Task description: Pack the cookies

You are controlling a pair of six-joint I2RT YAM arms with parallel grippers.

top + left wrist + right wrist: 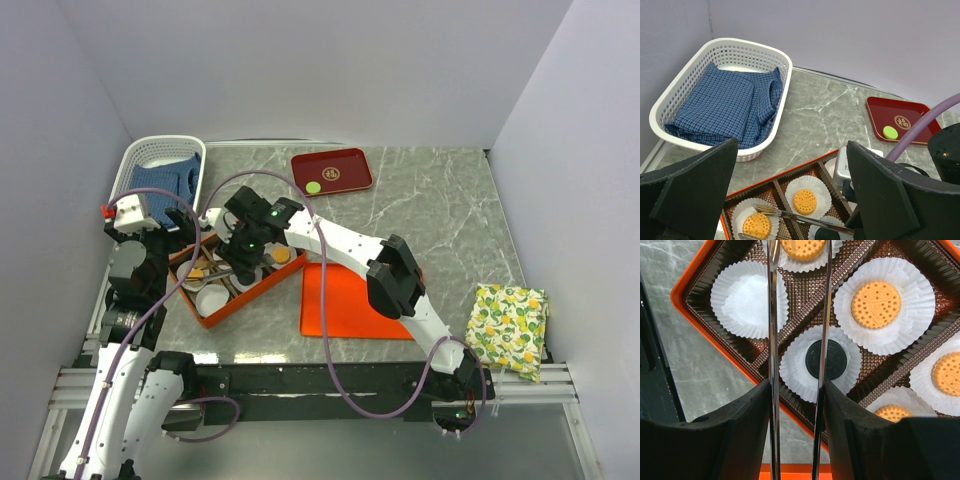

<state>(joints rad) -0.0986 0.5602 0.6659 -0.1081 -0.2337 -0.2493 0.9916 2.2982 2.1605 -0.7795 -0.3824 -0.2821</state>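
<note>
An orange box (pixel 255 298) with brown dividers holds white paper cups. The black cookie (pixel 837 360) lies in a middle cup. Orange cookies (pixel 875 297) (pixel 801 247) (pixel 946 373) (pixel 892 413) lie in other cups, and one cup (pixel 747 297) is empty. My right gripper (pixel 797 387) holds metal tongs (pixel 772 315). The tongs' arms stand apart over the black cookie and hold nothing. The green cookie (pixel 313 187) lies on the red tray (pixel 345 165) at the back. My left gripper (pixel 791 150) hangs open over the box's left end.
A white basket (pixel 160 150) with blue checked cloth stands at the back left. An orange lid (pixel 345 300) lies flat to the right of the box. A lemon-print cloth (pixel 510 328) lies at the front right. Walls close in three sides.
</note>
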